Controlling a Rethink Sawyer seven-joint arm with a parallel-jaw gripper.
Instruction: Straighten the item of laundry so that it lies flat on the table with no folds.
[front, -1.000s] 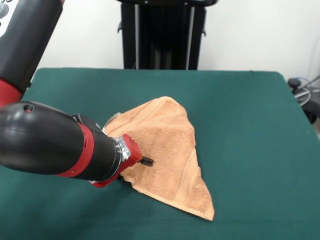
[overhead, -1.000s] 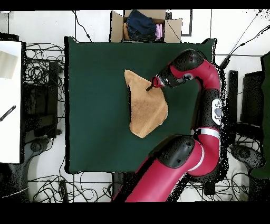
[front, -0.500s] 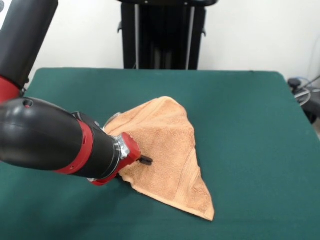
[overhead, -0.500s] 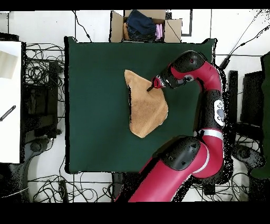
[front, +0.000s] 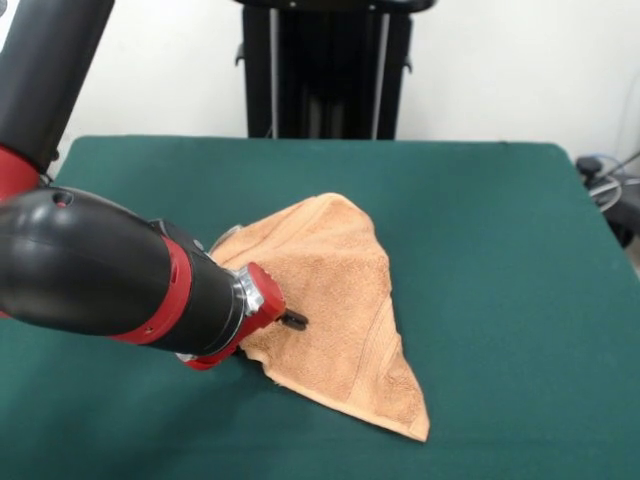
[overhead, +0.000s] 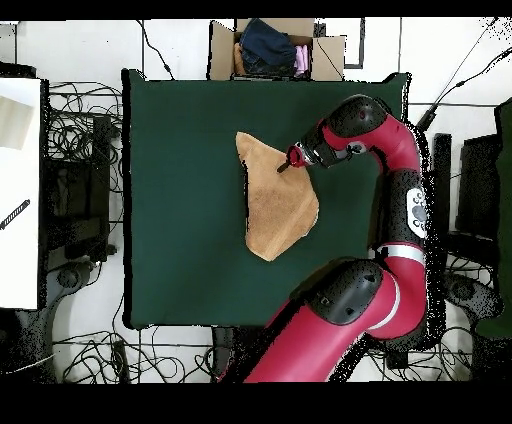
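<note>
The peach-orange towel lies folded over into a rough triangle near the middle of the dark green table. One corner points toward the table's near edge. In the overhead view the towel sits right of the table's centre. My gripper is low on the towel's left part, and its black tip touches the cloth. In the overhead view the gripper is at the towel's upper right edge. Its wrist hides how it is set. A white panel shows on the arm in the overhead view.
The red and black arm covers the table's left side in the front view. The black pedestal stands behind the far edge. Off the table are a cardboard box of clothes, a white desk and loose cables.
The arm's upper links have shifted slightly. The gripper tip stays at nearly the same spot on the towel, and the towel's shape has not changed.
</note>
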